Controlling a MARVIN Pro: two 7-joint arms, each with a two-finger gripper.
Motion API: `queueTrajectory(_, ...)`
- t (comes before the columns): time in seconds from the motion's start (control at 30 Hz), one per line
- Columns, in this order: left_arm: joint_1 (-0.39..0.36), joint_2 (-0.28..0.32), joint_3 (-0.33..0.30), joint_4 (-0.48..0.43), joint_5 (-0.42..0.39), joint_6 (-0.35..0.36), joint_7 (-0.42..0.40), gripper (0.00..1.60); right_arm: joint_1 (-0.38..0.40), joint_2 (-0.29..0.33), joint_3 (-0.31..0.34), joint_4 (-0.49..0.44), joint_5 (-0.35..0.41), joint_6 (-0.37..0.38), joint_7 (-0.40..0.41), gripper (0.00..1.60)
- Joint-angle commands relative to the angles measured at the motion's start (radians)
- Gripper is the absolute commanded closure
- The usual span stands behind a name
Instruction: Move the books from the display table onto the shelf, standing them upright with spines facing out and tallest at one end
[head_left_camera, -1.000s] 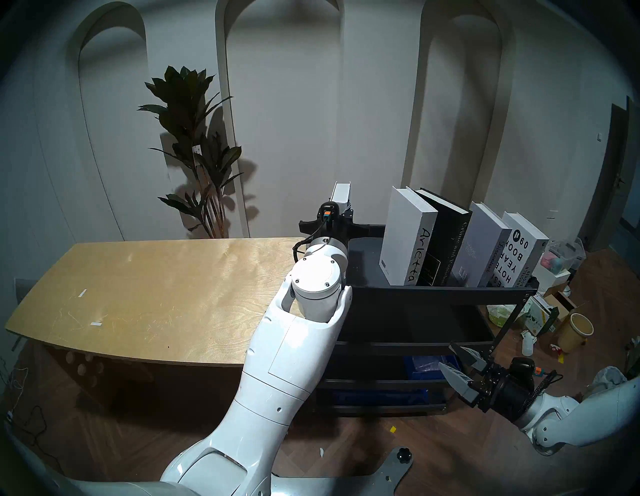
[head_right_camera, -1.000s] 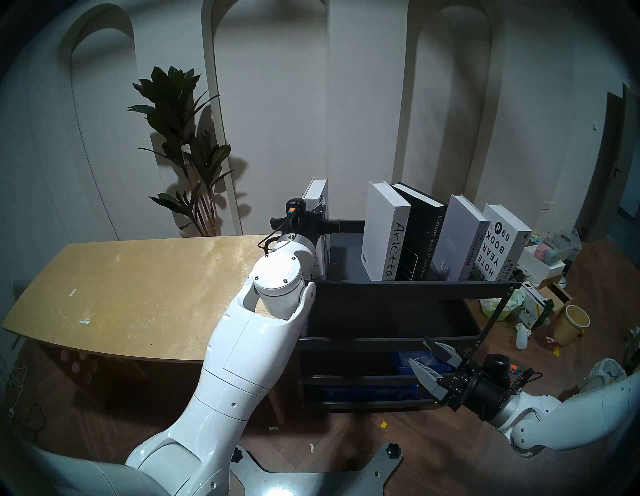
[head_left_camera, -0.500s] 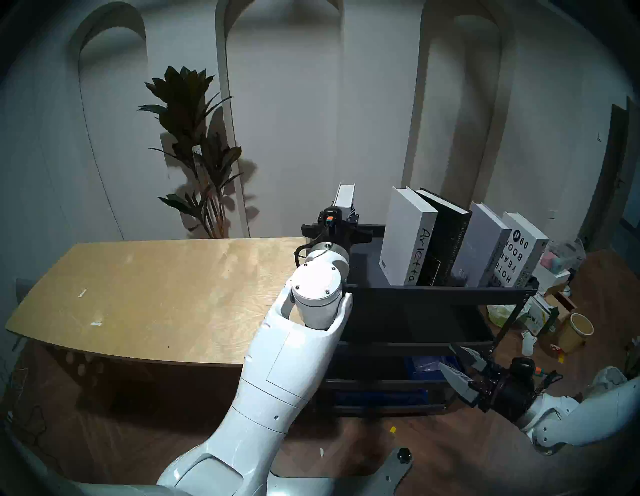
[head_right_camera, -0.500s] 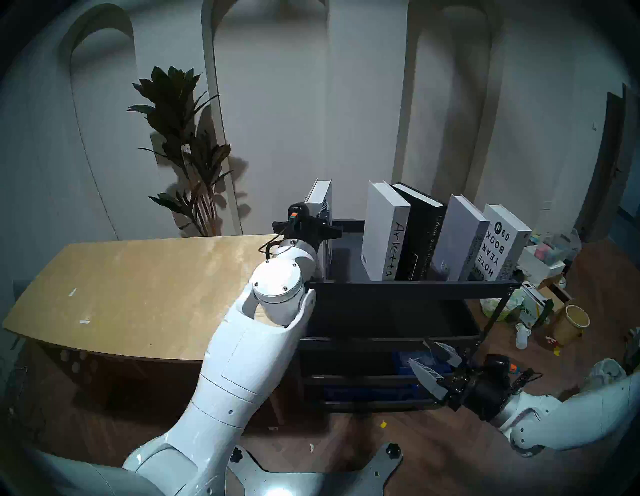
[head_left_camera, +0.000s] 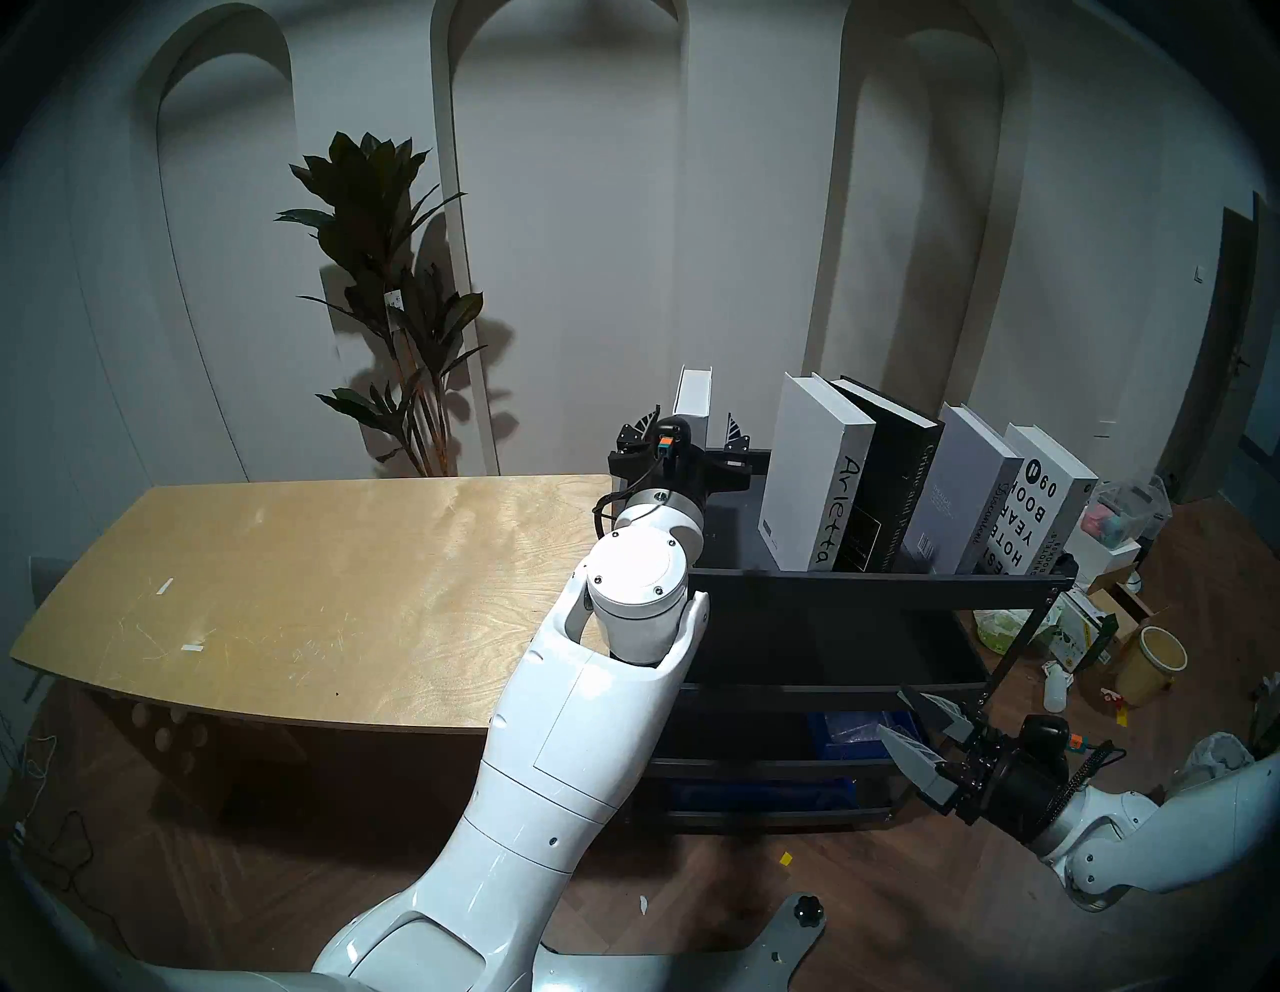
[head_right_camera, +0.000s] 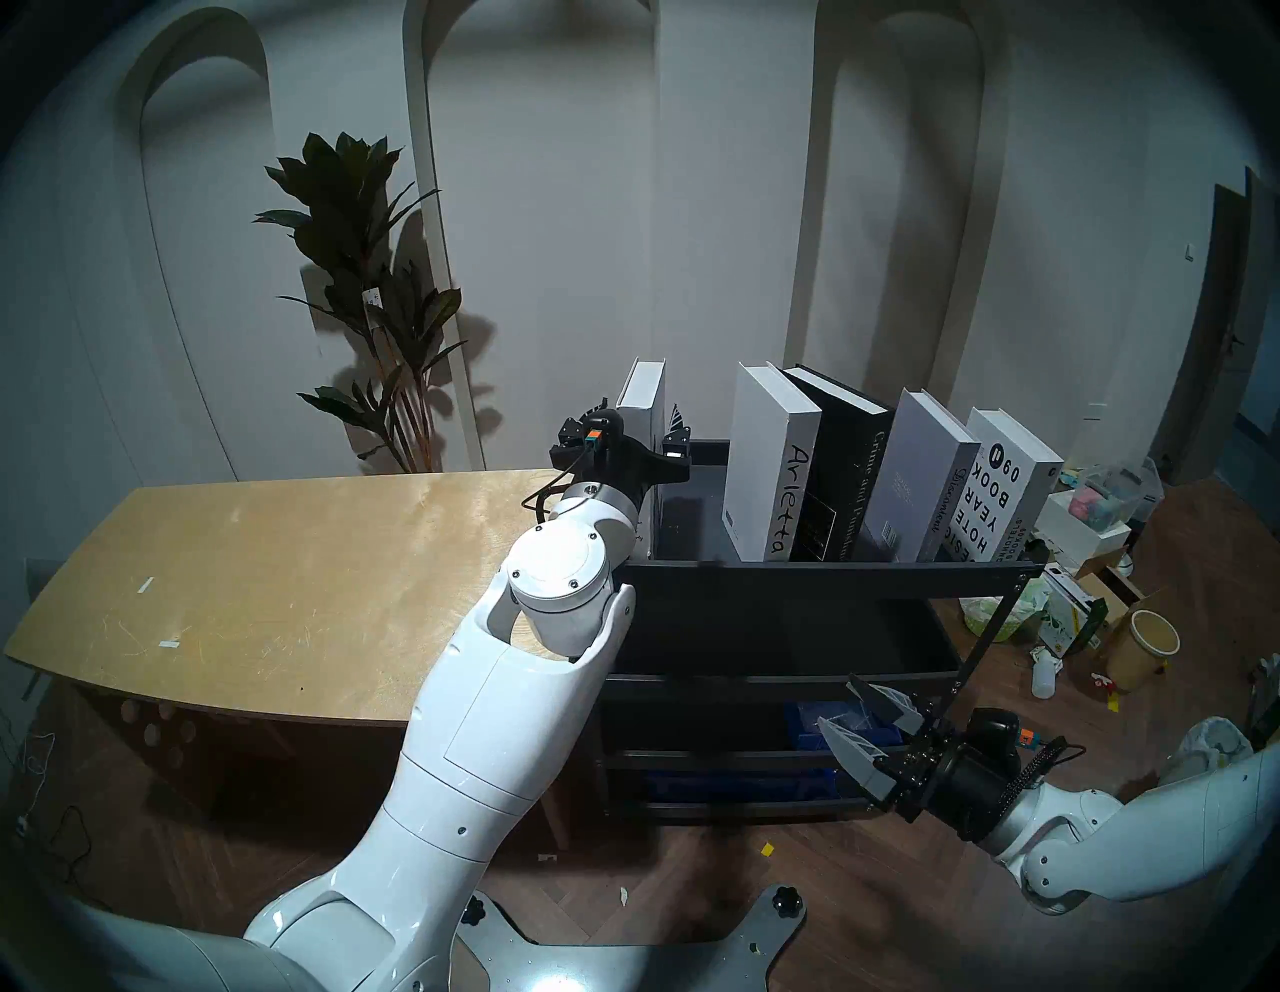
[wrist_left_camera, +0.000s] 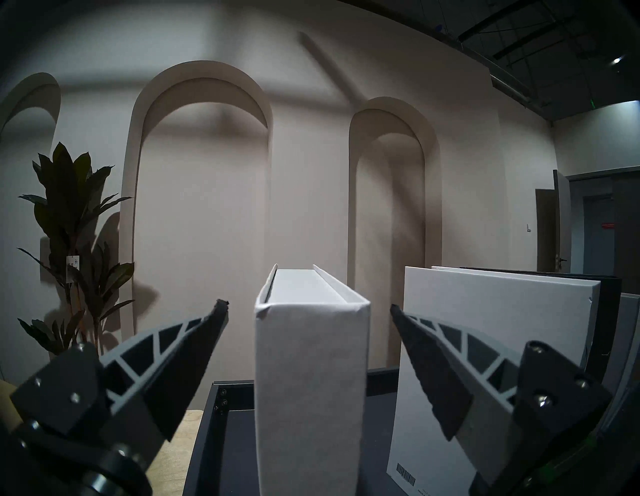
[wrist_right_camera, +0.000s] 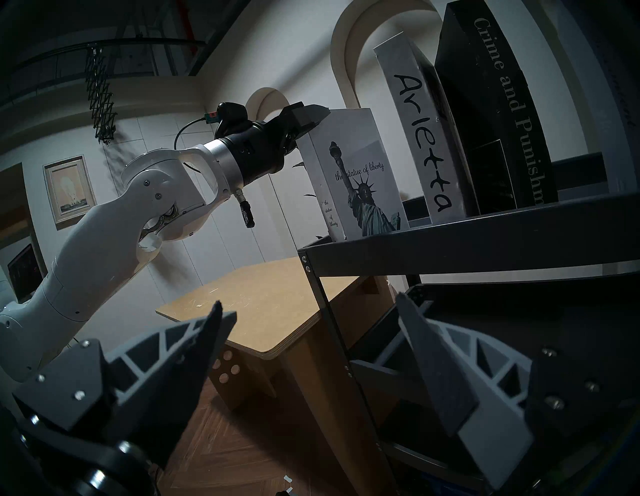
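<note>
The pale grey Statue of Liberty book (head_left_camera: 695, 402) stands upright at the left end of the shelf's top tray (head_left_camera: 866, 589), spine towards me, with a gap to its right. My left gripper (head_left_camera: 691, 426) is open, one finger on each side of the book without touching it, as the left wrist view (wrist_left_camera: 307, 306) shows. To the right stand Arietta (head_left_camera: 814, 471), Crime and Punishment (head_left_camera: 893, 485), Discontent (head_left_camera: 963, 492) and the Design Hotels Yearbook (head_left_camera: 1039, 506). My right gripper (head_left_camera: 897, 713) is open and empty, low beside the shelf's lower tiers. The display table (head_left_camera: 312, 589) holds no books.
A tall potted plant (head_left_camera: 395, 277) stands behind the table by the arched wall. Blue bins (head_left_camera: 859, 734) sit on the shelf's lower tiers. Floor clutter lies right of the shelf, including a yellow bucket (head_left_camera: 1153, 661) and boxes.
My left gripper has opened and let go of the Statue of Liberty book, which now stands on the tray, slightly further right. The right arm has not moved.
</note>
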Motion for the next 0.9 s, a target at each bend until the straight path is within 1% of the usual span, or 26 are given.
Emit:
queueTrajectory(0.0,-0.007,-0.002,0.005,-0.082,-0.007,0.012,-0.013,0.00,0.002,-0.003,0.002,-0.004,-0.001,-0.008,0.000,0.00)
queueTrajectory(0.2,-0.013,0.015,-0.005,-0.167,-0.017,0.046,-0.037,0.00,0.003,-0.003,0.003,-0.004,-0.001,-0.008,0.001,0.00)
queueTrajectory(0.23,-0.013,0.016,-0.010,-0.179,-0.028,0.055,-0.046,0.00,0.004,-0.003,0.003,-0.004,-0.001,-0.008,0.001,0.00)
queueTrajectory(0.33,-0.017,0.036,-0.012,-0.216,-0.033,0.081,-0.069,0.00,0.004,-0.003,0.002,-0.004,-0.001,-0.008,0.001,0.00)
queueTrajectory(0.37,-0.017,0.050,-0.012,-0.233,-0.037,0.104,-0.086,0.00,0.004,-0.003,0.002,-0.004,-0.001,-0.008,0.000,0.00)
queueTrajectory(0.4,-0.019,0.064,-0.011,-0.241,-0.036,0.106,-0.098,0.00,0.004,-0.003,0.002,-0.004,-0.001,-0.008,0.000,0.00)
queueTrajectory(0.47,-0.018,0.094,-0.023,-0.265,-0.048,0.136,-0.132,0.00,0.004,-0.003,0.001,-0.004,-0.001,-0.008,0.000,0.00)
queueTrajectory(0.5,-0.019,0.122,-0.026,-0.276,-0.045,0.136,-0.157,0.00,0.004,-0.003,0.002,-0.004,-0.001,-0.008,0.000,0.00)
queueTrajectory(0.53,-0.016,0.133,-0.036,-0.287,-0.053,0.141,-0.170,0.00,0.004,-0.003,0.002,-0.004,-0.001,-0.008,0.000,0.00)
queueTrajectory(0.57,-0.014,0.157,-0.045,-0.302,-0.057,0.141,-0.194,0.00,0.004,-0.003,0.002,-0.004,-0.001,-0.008,0.001,0.00)
queueTrajectory(0.6,-0.010,0.162,-0.057,-0.312,-0.052,0.139,-0.209,0.00,0.004,-0.003,0.002,-0.004,-0.001,-0.008,0.001,0.00)
queueTrajectory(0.63,-0.010,0.184,-0.071,-0.331,-0.063,0.151,-0.236,0.00,0.005,-0.003,0.002,-0.004,0.000,-0.008,0.001,0.00)
queueTrajectory(0.67,-0.006,0.187,-0.086,-0.341,-0.068,0.152,-0.246,0.00,0.005,-0.003,0.002,-0.004,0.000,-0.008,0.001,0.00)
queueTrajectory(0.73,-0.007,0.218,-0.106,-0.365,-0.073,0.146,-0.291,0.00,0.005,-0.003,0.002,-0.003,0.000,-0.008,0.001,0.00)
queueTrajectory(0.87,0.016,0.270,-0.168,-0.416,-0.130,0.151,-0.366,0.00,0.006,-0.003,0.002,-0.003,0.000,-0.008,0.002,0.00)
